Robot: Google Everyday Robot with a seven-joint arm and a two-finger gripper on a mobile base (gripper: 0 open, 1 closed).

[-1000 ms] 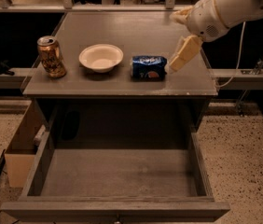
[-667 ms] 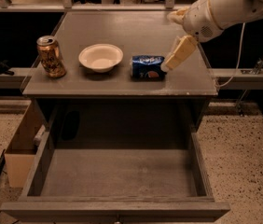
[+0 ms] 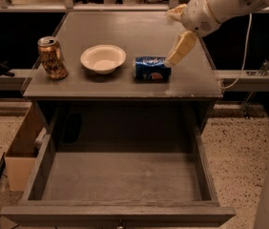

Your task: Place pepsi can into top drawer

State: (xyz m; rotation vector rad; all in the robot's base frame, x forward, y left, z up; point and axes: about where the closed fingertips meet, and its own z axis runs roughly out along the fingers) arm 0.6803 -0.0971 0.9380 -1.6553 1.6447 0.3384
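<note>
The pepsi can [image 3: 151,67], blue with a round logo, lies on its side on the grey cabinet top [image 3: 125,27], right of centre near the front edge. My gripper [image 3: 169,39] hangs just right of and above the can, open and empty. Its lower beige finger [image 3: 181,48] slants down to the can's right end; I cannot tell if it touches. The top drawer [image 3: 120,213] is pulled fully out below the cabinet top, and its flat grey bottom is bare.
A white bowl [image 3: 103,57] sits left of the pepsi can. A gold-brown can [image 3: 52,57] stands upright at the cabinet top's left front. A cardboard box [image 3: 22,149] stands on the floor left of the drawer. A rail [image 3: 249,78] runs right of the cabinet.
My gripper has moved a little to the left, bringing its lower finger closer to the can's right end. The can, bowl and drawer have not moved.
</note>
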